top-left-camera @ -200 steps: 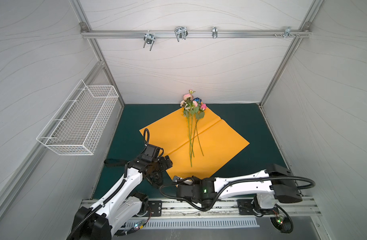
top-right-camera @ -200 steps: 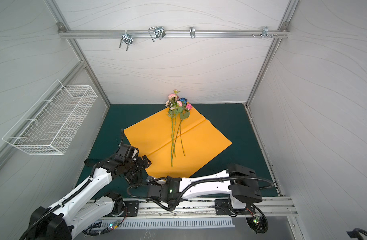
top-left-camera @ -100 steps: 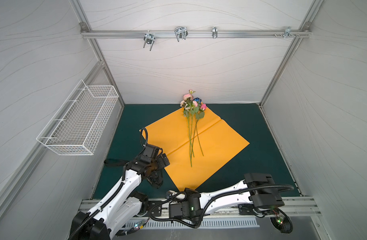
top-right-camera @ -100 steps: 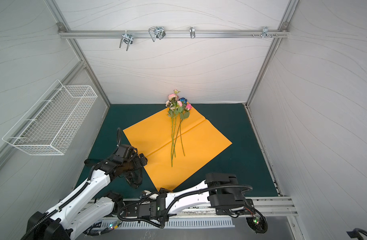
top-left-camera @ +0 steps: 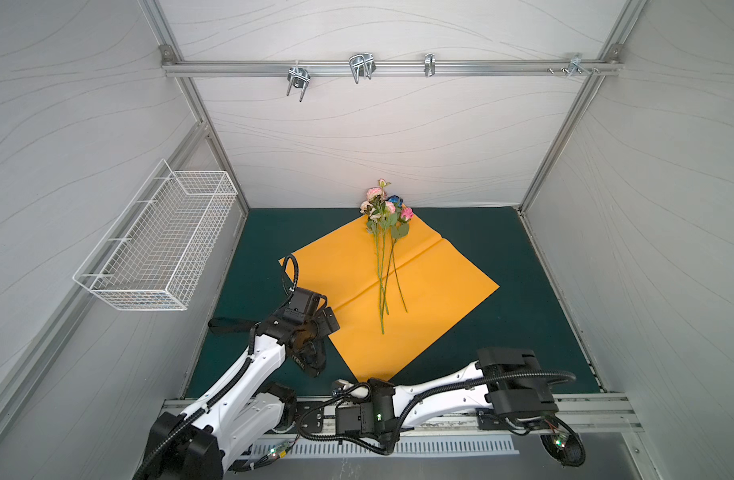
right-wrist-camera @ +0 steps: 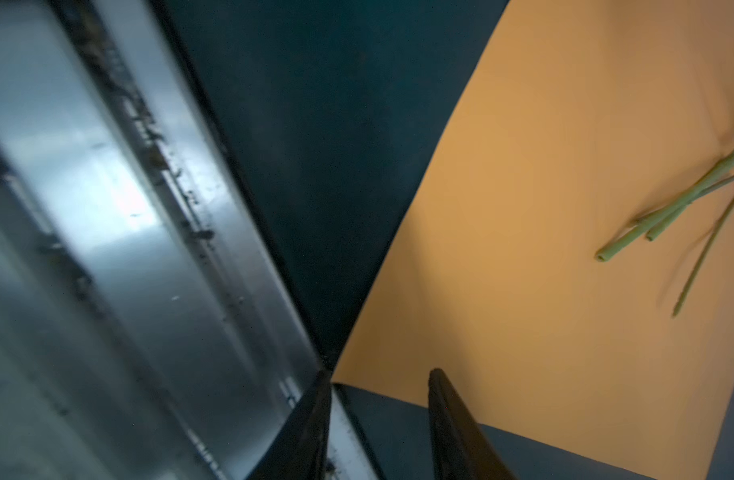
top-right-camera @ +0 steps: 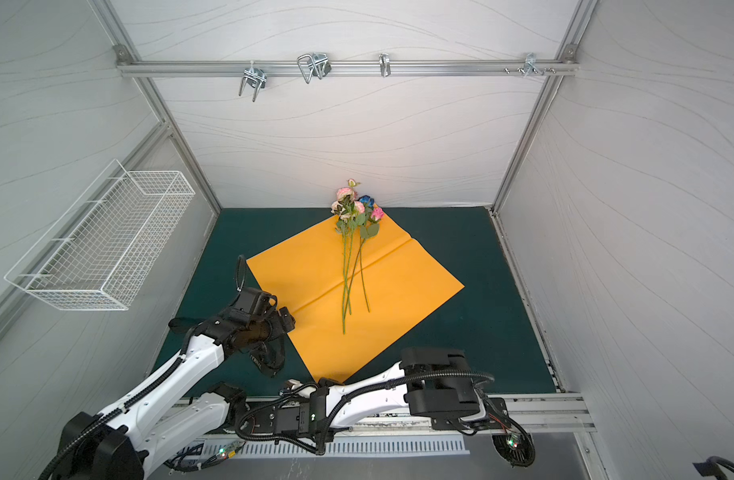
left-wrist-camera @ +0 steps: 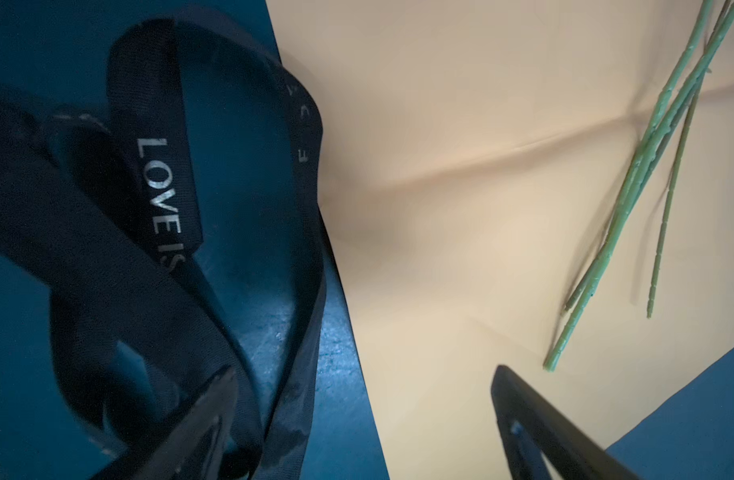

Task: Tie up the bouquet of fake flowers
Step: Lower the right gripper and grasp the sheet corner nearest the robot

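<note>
Where your bouquet of fake flowers (top-left-camera: 383, 220) lies: far middle, on orange paper (top-left-camera: 432, 291).
Your left gripper (left-wrist-camera: 363, 370): wide apart, gripping nothing, beside black ribbon (left-wrist-camera: 165, 195).
Your right gripper (right-wrist-camera: 380, 372): partly open, empty, at paper's near corner.

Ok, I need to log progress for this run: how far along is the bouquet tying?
Early. Done: the bouquet of fake flowers lies on the orange paper, stems loose. In hand: the left gripper hovers open over the black ribbon on the mat beside the paper; the right gripper is empty near the paper's front corner. Left: grasp the ribbon, wrap and tie the stems.
</note>
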### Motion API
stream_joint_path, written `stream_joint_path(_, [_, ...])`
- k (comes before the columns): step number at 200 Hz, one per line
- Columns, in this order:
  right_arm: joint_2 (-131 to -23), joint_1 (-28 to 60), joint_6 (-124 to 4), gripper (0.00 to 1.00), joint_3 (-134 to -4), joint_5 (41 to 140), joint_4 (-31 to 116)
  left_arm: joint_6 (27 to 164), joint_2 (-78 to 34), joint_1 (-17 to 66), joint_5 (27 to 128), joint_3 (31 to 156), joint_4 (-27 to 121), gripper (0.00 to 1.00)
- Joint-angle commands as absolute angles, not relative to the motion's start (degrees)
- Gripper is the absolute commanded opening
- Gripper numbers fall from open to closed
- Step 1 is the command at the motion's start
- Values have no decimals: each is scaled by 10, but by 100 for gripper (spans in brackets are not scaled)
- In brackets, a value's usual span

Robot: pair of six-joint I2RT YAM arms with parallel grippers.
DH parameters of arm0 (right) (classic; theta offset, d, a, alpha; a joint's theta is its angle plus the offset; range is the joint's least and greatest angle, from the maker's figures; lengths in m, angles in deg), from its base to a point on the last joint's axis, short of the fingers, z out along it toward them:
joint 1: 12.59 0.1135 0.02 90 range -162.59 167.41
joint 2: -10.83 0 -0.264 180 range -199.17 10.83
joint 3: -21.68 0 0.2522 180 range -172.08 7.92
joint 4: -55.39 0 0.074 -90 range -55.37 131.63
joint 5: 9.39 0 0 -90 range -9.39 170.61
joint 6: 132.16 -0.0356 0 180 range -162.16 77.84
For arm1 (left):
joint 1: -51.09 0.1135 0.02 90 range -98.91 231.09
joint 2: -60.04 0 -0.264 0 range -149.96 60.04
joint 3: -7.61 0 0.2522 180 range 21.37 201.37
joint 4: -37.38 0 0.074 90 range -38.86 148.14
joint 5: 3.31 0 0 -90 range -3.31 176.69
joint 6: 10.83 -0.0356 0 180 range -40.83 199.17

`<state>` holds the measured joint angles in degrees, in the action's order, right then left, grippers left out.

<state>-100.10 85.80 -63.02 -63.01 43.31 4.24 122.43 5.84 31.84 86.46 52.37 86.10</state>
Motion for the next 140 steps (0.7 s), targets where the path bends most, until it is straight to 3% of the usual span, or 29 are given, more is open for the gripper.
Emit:
stream_joint_path(1, [-1017,838,-643,33,-632,368,25,1227,56,317,867,547,848,96])
stream_joint_path(35, [-1019,832,-626,26,-639,360,42,1228,56,317,867,547,846,96])
stream_joint_path(106, [-942,860,-602,44,-597,498,85,1219,46,317,863,555,844,96])
stream_joint_path(140, [-955,866,-606,50,-601,493,84,1216,49,317,876,555,844,96])
